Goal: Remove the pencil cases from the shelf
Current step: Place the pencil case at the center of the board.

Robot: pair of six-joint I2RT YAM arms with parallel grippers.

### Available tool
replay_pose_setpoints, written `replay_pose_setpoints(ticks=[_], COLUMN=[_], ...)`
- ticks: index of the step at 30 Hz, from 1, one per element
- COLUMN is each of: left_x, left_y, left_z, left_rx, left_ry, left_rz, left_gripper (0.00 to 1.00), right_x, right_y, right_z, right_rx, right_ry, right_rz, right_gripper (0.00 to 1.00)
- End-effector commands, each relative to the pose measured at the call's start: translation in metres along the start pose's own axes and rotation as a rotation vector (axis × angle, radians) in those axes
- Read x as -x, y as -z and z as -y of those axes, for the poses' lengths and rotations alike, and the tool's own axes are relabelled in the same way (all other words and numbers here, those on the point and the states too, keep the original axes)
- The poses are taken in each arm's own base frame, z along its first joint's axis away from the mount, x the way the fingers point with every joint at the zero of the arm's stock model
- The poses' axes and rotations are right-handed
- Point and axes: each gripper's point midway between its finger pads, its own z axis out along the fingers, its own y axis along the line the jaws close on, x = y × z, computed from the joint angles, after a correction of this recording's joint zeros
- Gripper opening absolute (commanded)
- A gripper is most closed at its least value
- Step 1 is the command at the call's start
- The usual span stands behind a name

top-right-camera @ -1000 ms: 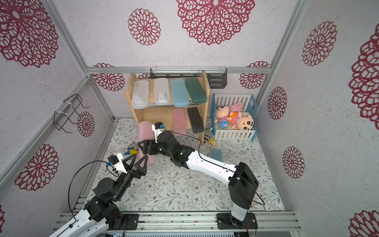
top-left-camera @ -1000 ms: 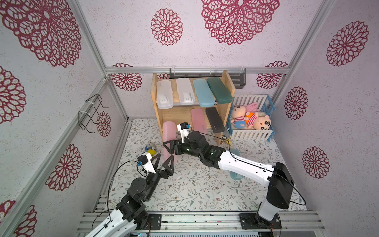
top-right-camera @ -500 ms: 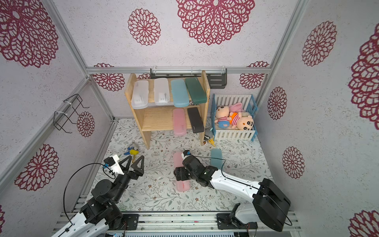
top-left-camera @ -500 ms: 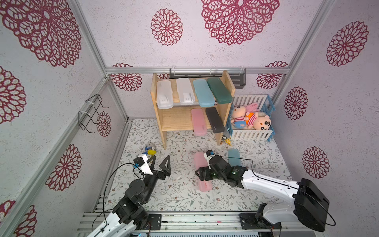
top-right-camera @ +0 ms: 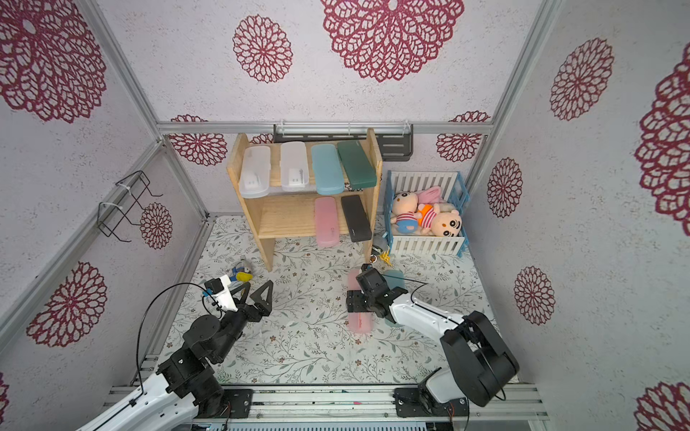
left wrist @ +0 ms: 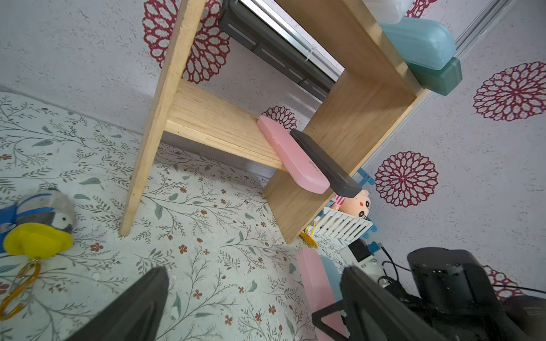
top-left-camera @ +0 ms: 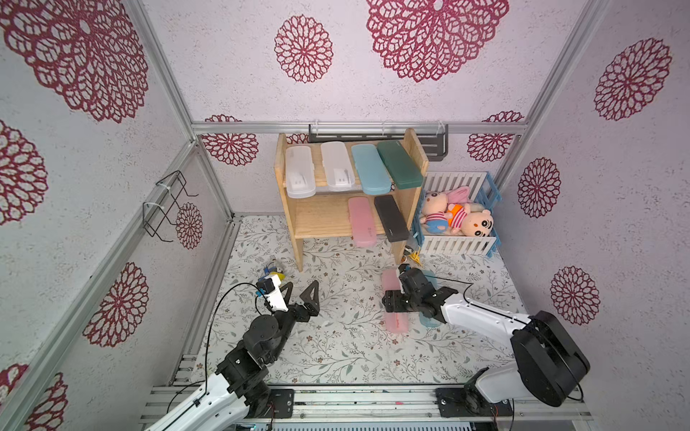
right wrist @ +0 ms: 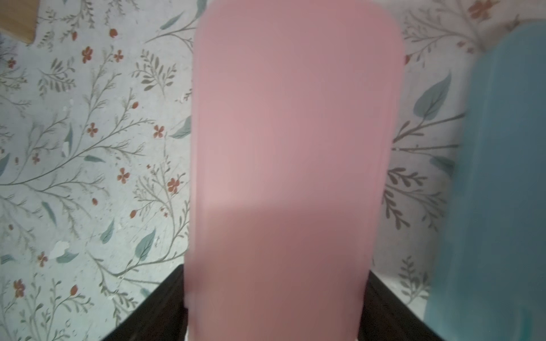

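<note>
Only your right wrist view shows the grip: the right gripper [right wrist: 274, 283] is clamped on a pink rounded plastic pencil case [right wrist: 292, 147], one black finger against each long side. In both top views the gripper's body hides this. That case is off the light wooden two-tier shelf [top-left-camera: 325, 220], over the floral counter [top-left-camera: 347, 347], just beside a light blue plastic pencil case [right wrist: 502, 177]. The left gripper [top-left-camera: 302, 289] hangs with fingers wide apart. The shelf's upper tier holds two frosted white cases [top-left-camera: 298, 171], a second light blue case [top-left-camera: 369, 169] and a dark green case [top-left-camera: 399, 164]. Its lower tier holds a second pink case [top-left-camera: 361, 222] and a black case [top-left-camera: 391, 218]. The white-and-blue slatted crate [top-left-camera: 457, 246] holds plush dolls [top-left-camera: 453, 216].
</note>
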Motion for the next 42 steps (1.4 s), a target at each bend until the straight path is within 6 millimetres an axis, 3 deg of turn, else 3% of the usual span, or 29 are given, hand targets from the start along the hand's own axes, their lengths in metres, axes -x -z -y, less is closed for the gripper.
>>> replay_pose_setpoints(ticks=[1,9,14,20,32,35,42], left_x=[0.016,0.041,0.034,0.031,0.032,0.033,0.023], left_y=[0.000,-0.003,-0.013,-0.025,-0.038,-0.040,-0.055], left_z=[0.016,0.028,0.031,0.040,0.053,0.052,0.049], left_rx=[-0.051,-0.058,-0.038,-0.041,-0.043,-0.030,0.000], left_ry=[0.029,0.048,0.041,0.028,0.072,0.097,0.226], left_rz=[0.040,0.099,0.052,0.024,-0.014,-0.014,-0.021], left_gripper=[0.97,0.97,0.97,0.97,0.97,0.97,0.97], right_x=[0.022,0.030,0.037,0.024,0.006,0.012,0.036], right_y=[-0.006,-0.022,-0.026,-0.031,-0.019,-0.013,0.011], right_z=[0.012,0.036,0.045,0.058,0.069,0.065,0.047], right_rx=[-0.042,-0.117,-0.162,-0.178,-0.182,-0.162,-0.088], right_ry=[0.030,0.030,0.049,0.028,0.021,0.023,0.037], right_rz=[0.048,0.020,0.020,-0.014,-0.027,0.002,0.088], right_gripper=[0.68,0.69,0.70,0.73,0.84,0.93,0.99])
